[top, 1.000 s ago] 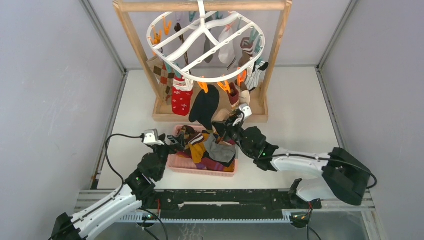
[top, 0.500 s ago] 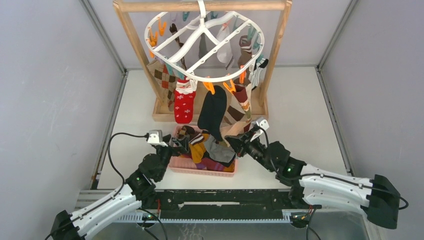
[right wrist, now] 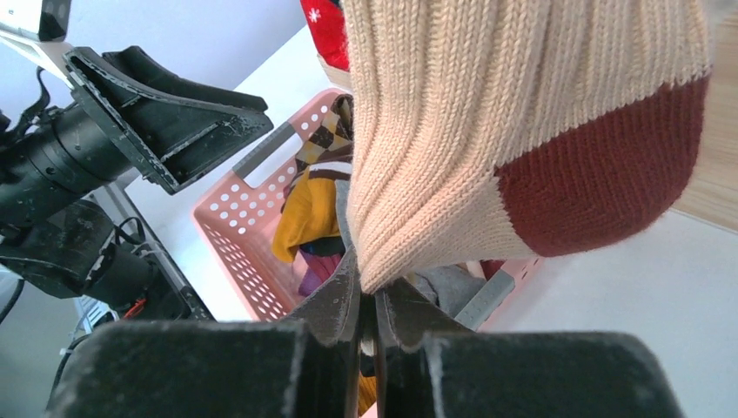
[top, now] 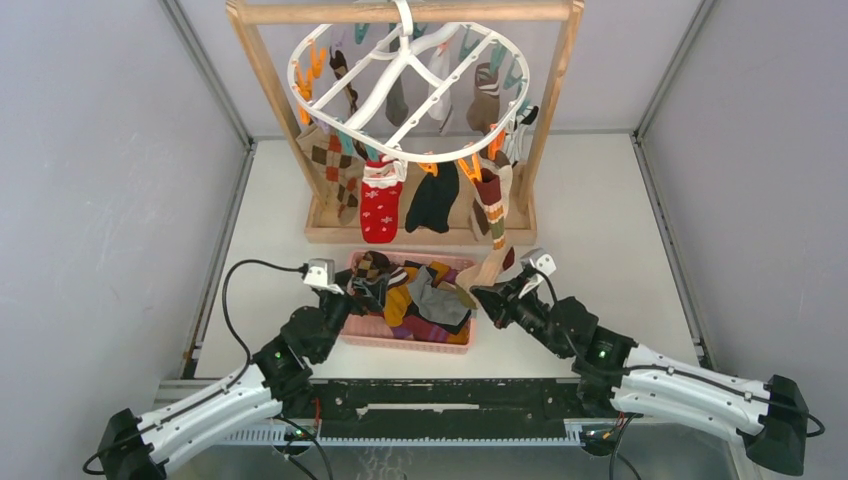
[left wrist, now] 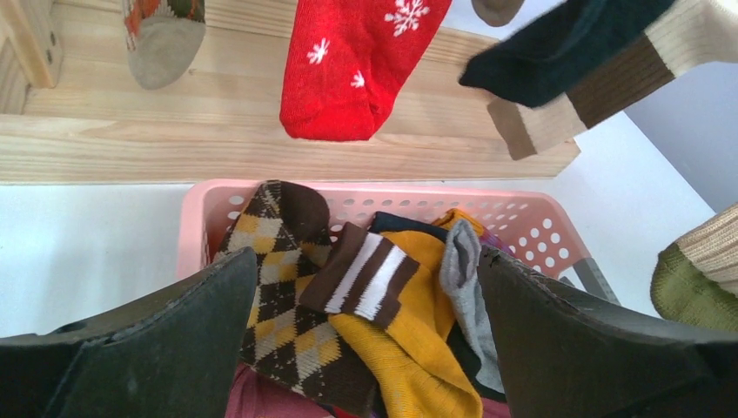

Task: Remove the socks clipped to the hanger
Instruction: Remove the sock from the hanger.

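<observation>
The white oval hanger (top: 400, 90) hangs from the wooden stand and carries several clipped socks: an argyle one (top: 335, 165), a red snowflake one (top: 381, 205), a black one (top: 434, 200) and a striped one (top: 490, 200). My right gripper (top: 480, 292) is shut on a beige sock with a dark red patch (top: 488, 268), just right of the pink basket. In the right wrist view the gripper (right wrist: 374, 300) pinches that sock (right wrist: 487, 113) at its lower edge. My left gripper (top: 350, 290) is open and empty over the basket's left end, above loose socks (left wrist: 383, 340).
The pink perforated basket (top: 400, 337) lies between the arms, piled with socks; it also shows in the left wrist view (left wrist: 200, 218) and the right wrist view (right wrist: 235, 218). The wooden stand's base (top: 330, 235) sits just behind it. Grey walls enclose the white table.
My right gripper has drawn back toward the near right with the beige sock. The hanger has turned and its socks now hang straighter. The left gripper has edged slightly right.
</observation>
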